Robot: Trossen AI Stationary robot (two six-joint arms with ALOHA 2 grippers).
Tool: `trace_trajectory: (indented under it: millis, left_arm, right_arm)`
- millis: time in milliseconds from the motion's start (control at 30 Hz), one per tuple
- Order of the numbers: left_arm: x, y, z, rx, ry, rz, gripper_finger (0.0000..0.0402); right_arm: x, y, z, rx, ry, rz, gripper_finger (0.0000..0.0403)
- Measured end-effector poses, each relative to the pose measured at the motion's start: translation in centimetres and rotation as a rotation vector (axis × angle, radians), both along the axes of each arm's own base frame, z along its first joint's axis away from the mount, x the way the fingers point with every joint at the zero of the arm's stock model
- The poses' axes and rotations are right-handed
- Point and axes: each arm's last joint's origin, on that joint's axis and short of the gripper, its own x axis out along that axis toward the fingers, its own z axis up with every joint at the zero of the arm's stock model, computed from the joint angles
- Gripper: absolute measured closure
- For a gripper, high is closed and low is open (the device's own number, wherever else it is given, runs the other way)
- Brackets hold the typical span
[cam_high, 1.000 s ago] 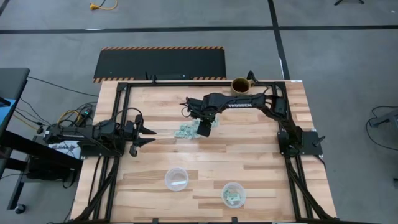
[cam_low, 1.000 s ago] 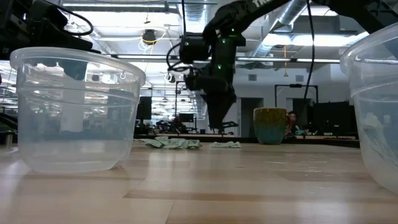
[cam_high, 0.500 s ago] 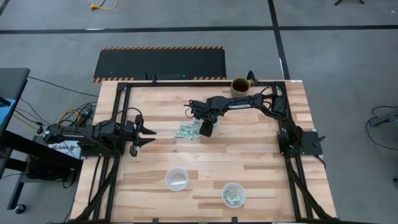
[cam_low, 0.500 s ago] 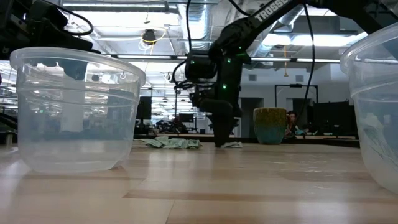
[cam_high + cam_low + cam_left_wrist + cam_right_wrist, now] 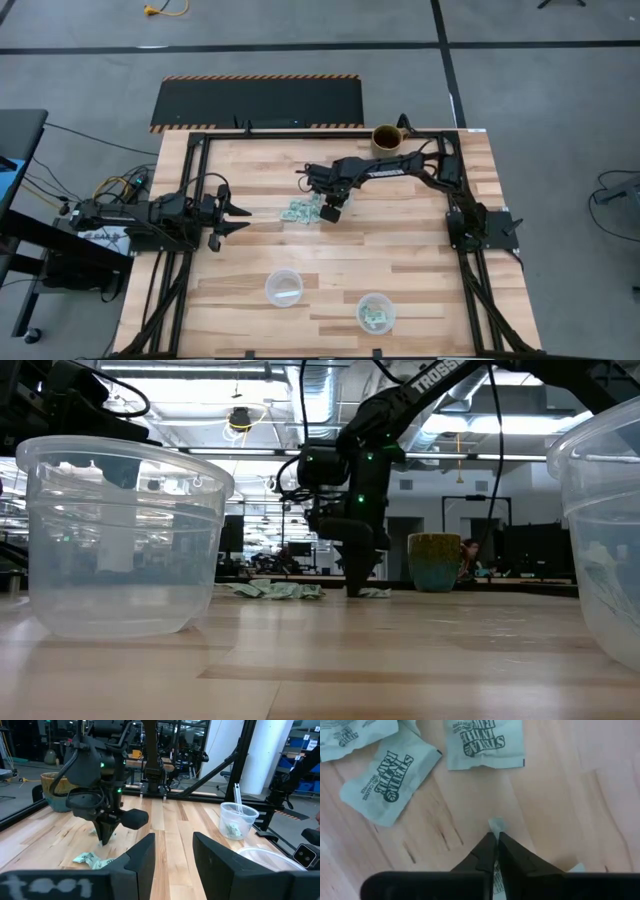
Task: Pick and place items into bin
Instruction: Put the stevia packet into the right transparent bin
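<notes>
Open-plan robotics lab: exposed ceiling ducts (image 5: pixel 200 372), grey concrete floor (image 5: pixel 560 90).

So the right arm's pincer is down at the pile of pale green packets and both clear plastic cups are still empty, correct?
Not quite. In the high view the right pincer is at the pale green packets, but only one clear plastic cup looks empty; the other cup already holds packets.

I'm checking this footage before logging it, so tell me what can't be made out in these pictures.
- Packet in the right gripper: right wrist view, the shut fingers cover all but a corner.
- Pile of packets: high view, too small to count.
- Contents of the right-hand cup: high view, too small; low view, cut off by the edge.
- Left gripper, waiting at the table's left: open, nothing between its fingers.
</notes>
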Motion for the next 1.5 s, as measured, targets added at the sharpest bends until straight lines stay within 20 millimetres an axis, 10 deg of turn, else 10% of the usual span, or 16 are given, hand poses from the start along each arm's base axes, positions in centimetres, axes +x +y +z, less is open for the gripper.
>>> trace_trajectory:
  millis: [467,933,1500]
  left_arm:
    - [0.0,0.0,0.0,0.000,0.000,-0.002,0.0281]
    - [0.0,0.0,0.0,0.000,0.000,-0.002,0.0281]
    - [0.0,0.0,0.0,0.000,-0.001,-0.003,0.0281]
  right_arm:
    - [0.1,2.1,9.1,-0.008,-0.126,-0.038,0.0401]
    - [-9.2,12.1,21.8,0.044,-0.281,-0.121,0.0402]
    - [-16.6,26.8,21.0,-0.082,-0.316,0.309,0.0402]
